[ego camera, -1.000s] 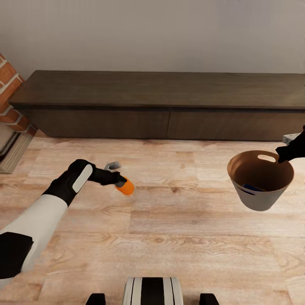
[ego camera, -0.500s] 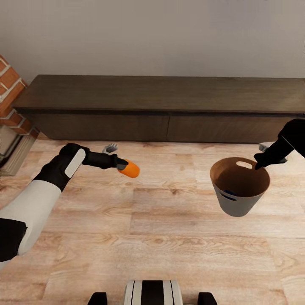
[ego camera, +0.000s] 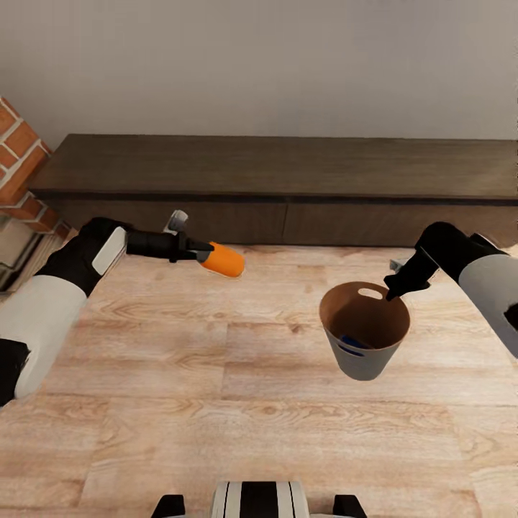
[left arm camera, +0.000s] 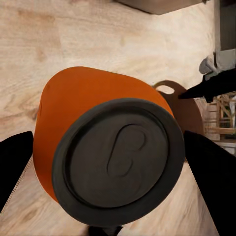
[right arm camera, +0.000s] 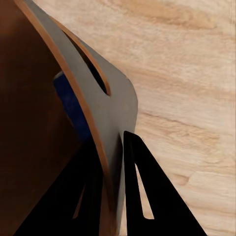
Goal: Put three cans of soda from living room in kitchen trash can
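An orange soda can [ego camera: 223,260] with a grey top lies sideways in the air above the wood floor. Apart from it hangs a pale grey bin [ego camera: 364,329], brown inside, holding a blue can [ego camera: 352,342].

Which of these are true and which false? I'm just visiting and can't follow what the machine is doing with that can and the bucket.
1. The left tool holds an orange can. True.
2. The bin stands on the floor. False: the right tool grips its rim and holds it up above the wooden floor.
3. Something blue lies inside the bin. True.
4. The orange can is already over the bin's opening. False: it is off to the bin's left, with bare floor between them.
5. A long dark low cabinet runs along the wall behind both arms. True.
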### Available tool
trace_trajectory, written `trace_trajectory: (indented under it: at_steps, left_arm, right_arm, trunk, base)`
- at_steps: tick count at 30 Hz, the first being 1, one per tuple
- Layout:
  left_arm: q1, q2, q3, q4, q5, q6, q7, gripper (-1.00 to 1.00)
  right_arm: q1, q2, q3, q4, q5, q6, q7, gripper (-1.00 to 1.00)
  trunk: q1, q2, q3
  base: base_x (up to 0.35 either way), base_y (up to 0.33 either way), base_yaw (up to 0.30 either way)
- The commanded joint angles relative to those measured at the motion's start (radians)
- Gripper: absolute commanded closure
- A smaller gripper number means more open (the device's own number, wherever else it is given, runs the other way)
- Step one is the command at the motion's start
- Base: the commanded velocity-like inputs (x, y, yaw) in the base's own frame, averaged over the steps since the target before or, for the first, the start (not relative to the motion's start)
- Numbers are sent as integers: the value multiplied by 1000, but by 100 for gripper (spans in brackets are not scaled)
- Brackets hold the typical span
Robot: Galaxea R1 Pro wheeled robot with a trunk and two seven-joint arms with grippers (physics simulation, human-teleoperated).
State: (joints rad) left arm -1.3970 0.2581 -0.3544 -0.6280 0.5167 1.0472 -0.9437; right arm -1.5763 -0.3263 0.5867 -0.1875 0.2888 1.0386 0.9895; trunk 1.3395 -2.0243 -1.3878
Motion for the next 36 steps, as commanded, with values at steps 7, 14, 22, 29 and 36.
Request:
trace_trajectory:
  at_steps: [7, 14, 22, 29, 36]
  left_arm:
    - [-123, -9, -27, 45, -5, 0, -36, 100]
    - [-159, -108, -68, 47, -5, 0, -41, 100]
    - [-163, -208, -239, 38, -4, 0, -41, 100]
    - [-162, -217, -318, 33, -3, 0, -42, 100]
    - [-157, -310, -347, 21, -8, 0, -39, 100]
  right_arm:
    - [42, 83, -67, 0, -10, 9, -84, 100]
    - [57, 154, -140, 0, -11, 9, -191, 100]
    - [59, 208, -150, -1, -11, 9, -210, 100]
    - [59, 215, -152, -1, -10, 9, -213, 100]
    - [59, 243, -165, -3, -10, 9, -218, 100]
  trunk:
    - [-27, 49, 22]
    - [-54, 98, 44]
    - [-85, 154, 69]
    - [-111, 203, 91]
    - [-138, 252, 113]
  base:
    - [0, 0, 0]
    - [0, 0, 0]
    - [0, 0, 0]
    - [0, 0, 0]
    - [0, 0, 0]
